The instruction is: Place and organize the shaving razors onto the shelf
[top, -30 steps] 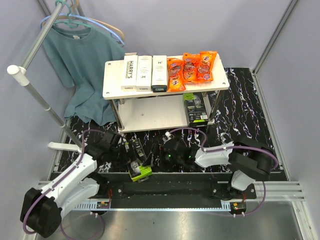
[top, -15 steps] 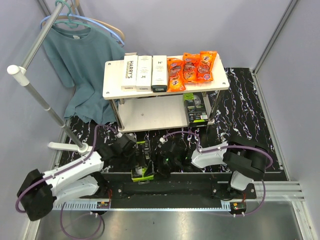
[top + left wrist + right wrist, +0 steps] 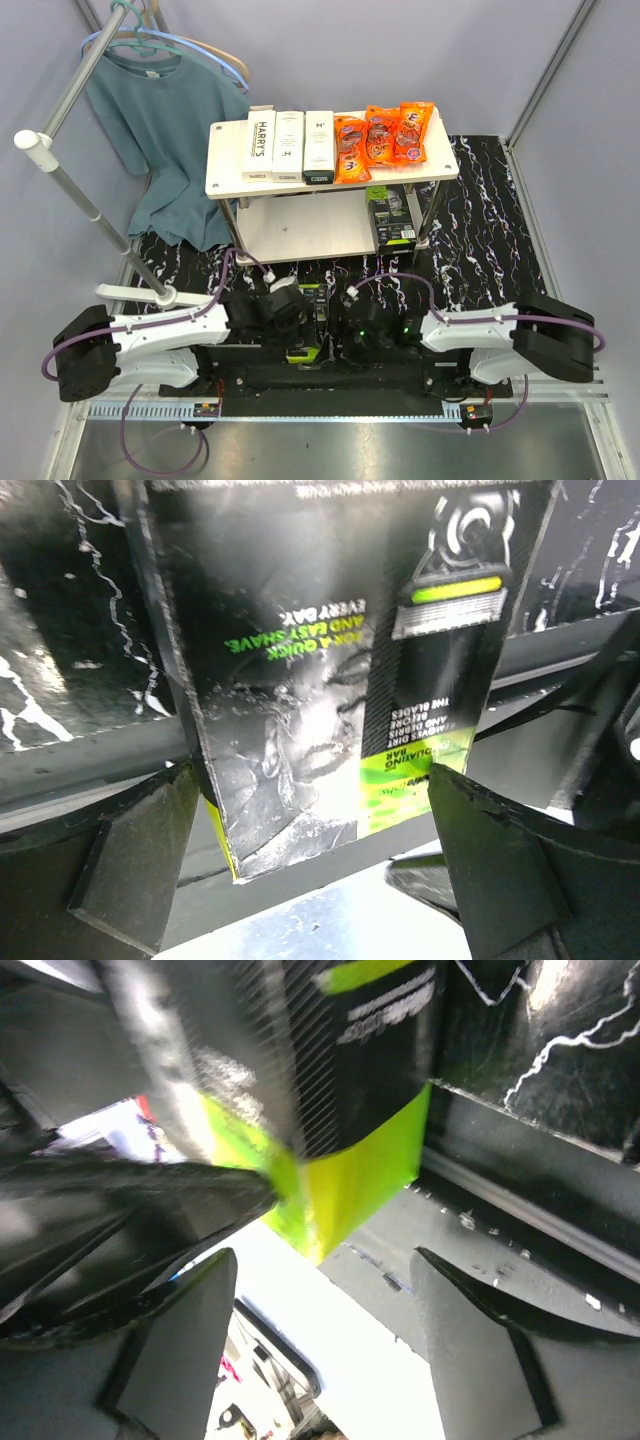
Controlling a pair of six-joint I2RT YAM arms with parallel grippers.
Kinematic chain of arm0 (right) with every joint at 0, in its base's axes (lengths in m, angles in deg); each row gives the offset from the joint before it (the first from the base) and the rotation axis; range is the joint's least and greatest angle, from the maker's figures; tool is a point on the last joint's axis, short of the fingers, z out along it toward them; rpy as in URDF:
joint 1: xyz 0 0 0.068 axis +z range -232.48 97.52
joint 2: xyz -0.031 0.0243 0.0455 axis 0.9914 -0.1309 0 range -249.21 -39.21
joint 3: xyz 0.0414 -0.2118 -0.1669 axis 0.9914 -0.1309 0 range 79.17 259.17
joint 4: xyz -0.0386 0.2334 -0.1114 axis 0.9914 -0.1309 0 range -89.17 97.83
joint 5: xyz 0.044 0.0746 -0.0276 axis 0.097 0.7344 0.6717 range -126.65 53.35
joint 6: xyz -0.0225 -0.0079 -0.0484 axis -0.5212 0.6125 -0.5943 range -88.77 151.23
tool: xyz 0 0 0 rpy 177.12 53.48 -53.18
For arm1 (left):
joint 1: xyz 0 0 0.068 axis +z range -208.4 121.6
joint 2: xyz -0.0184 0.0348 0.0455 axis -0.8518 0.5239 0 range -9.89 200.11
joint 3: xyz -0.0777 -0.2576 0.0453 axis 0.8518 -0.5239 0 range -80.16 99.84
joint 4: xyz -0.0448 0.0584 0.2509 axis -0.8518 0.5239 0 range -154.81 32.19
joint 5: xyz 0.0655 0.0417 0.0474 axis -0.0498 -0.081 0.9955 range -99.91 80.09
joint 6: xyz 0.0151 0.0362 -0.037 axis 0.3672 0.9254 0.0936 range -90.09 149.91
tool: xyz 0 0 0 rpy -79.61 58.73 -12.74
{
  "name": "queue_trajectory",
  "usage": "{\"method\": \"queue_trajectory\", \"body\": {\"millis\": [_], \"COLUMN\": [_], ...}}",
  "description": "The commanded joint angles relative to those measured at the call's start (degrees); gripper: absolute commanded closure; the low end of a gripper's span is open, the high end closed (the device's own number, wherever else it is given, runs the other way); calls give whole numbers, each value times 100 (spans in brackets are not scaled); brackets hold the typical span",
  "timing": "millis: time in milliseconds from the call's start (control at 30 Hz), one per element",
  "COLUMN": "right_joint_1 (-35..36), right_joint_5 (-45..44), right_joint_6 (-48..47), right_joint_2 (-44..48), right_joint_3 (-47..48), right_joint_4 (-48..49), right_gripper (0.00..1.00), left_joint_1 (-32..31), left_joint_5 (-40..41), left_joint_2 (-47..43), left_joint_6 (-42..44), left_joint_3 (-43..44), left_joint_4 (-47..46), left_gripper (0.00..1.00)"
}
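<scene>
The last black razor box [image 3: 308, 322] with its lime-green label sits at the near edge of the worktop [image 3: 480, 220], between the two arms and well apart from the shelf [image 3: 225, 160]. Its green end points towards the arm bases, and it appears to be raised off the surface rather than lying flat.

In the left wrist view the box [image 3: 300, 680] fills the gap between the left jaws. They are spread wide, and one finger [image 3: 140, 860] is beside each long edge, but the left jaws do not hold it. Its printed face with the razor picture is turned to that camera.

In the right wrist view the box's green corner [image 3: 345, 1190] hangs above the space between the right jaws. These stand apart, with a gap showing on each side of the corner, and their fingers [image 3: 480, 1350] grip nothing. A dark part, too blurred to name, crosses the left side of that view.

On the shelf's top board three white razor boxes [image 3: 288, 147] lie side by side on the left half, close together with their long sides parallel. Just beside them on the right are three orange snack packets [image 3: 383, 138], also in a row. The other black razor box [image 3: 392, 215] lies at the right end of the lower board, under the packets.

Left of the shelf a teal T-shirt [image 3: 160, 130] hangs from a hanger on a slanted metal rail [image 3: 75, 190].
</scene>
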Motion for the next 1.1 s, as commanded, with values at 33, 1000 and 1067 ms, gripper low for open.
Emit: {"method": "queue_trajectory", "body": {"millis": [33, 1000, 1067], "right_joint_1": [1, -394, -412], "right_joint_5": [-916, -838, -855], "right_joint_6": [260, 172, 295], "right_joint_2": [910, -1399, -1583], "right_joint_3": [-183, -1028, -1290], "right_joint_4": [767, 4095, 4788], "right_gripper": [16, 3, 8], "left_joint_1": [-176, 633, 633], "left_joint_5": [-82, -239, -309], "left_joint_2": [-303, -1701, -1736], "left_joint_6": [-186, -449, -528], "left_joint_3": [407, -866, -1007], "left_joint_4": [-265, -693, -965], "left_gripper": [1, 1, 1]}}
